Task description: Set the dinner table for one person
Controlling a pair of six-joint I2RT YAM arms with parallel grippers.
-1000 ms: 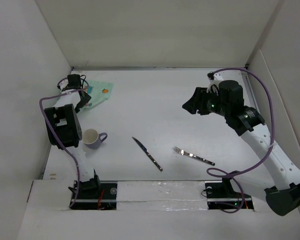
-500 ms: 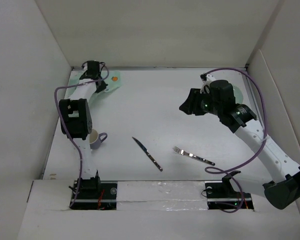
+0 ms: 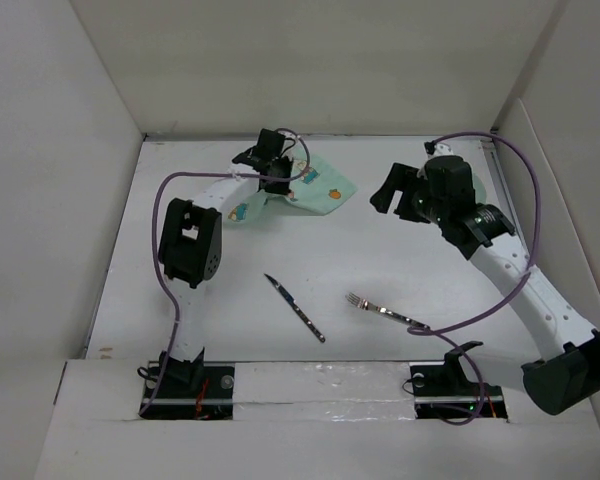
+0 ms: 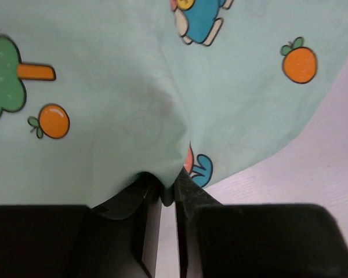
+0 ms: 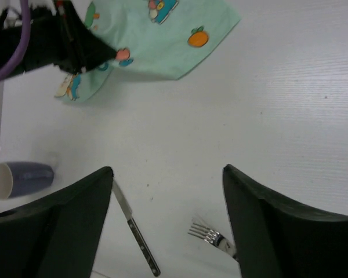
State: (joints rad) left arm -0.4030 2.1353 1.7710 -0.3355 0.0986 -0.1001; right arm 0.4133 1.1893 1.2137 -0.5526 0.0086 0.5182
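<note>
Top external: dinner table (image 3: 360, 250) fills the walled bay ahead of both arms. Left gripper (image 3: 272, 168) pinched tight on placemat (image 3: 318, 190), which is bunched at far middle, not spread. Right gripper (image 3: 388, 195) gaping, empty. Knife (image 3: 295, 308), fork (image 3: 385, 311), mug (image 5: 20, 178) lie loose, unplaced. Judged barely begun.

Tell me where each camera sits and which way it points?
Top external: fixed above and behind the arms, looking down on the large white tabletop; both arms show, bases at the bottom.
Left wrist: on the left arm, looking closely down at the mint-green cartoon-printed cloth placemat; the left gripper shows, pinching it.
Right wrist: on the right arm, looking down past the open right gripper at a dark-handled steel knife, silver fork and lilac mug.
Shared: top and right wrist views both show placemat, knife and fork.
</note>
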